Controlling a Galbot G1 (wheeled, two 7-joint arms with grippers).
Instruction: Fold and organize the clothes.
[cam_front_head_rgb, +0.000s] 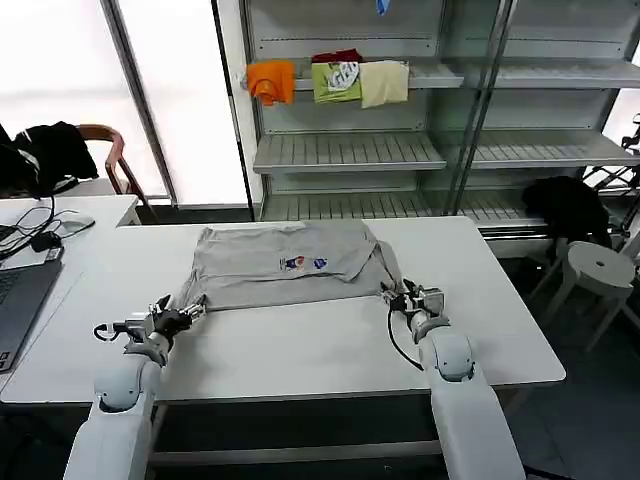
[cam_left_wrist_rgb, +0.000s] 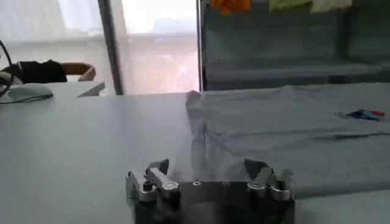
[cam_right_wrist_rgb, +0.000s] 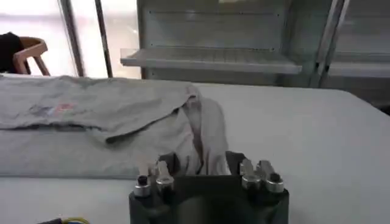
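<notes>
Gripping grey shirt (cam_front_head_rgb: 285, 263) near corners, left tool (cam_front_head_rgb: 190, 311) and right tool (cam_front_head_rgb: 392, 294) clenched, bare table (cam_front_head_rgb: 300, 350) ahead

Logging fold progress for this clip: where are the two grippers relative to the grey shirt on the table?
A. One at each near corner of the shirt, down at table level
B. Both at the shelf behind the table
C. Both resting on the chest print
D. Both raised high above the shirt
A: the left gripper and right gripper sit low at opposite near corners of the grey shirt, away from its chest print.
</notes>
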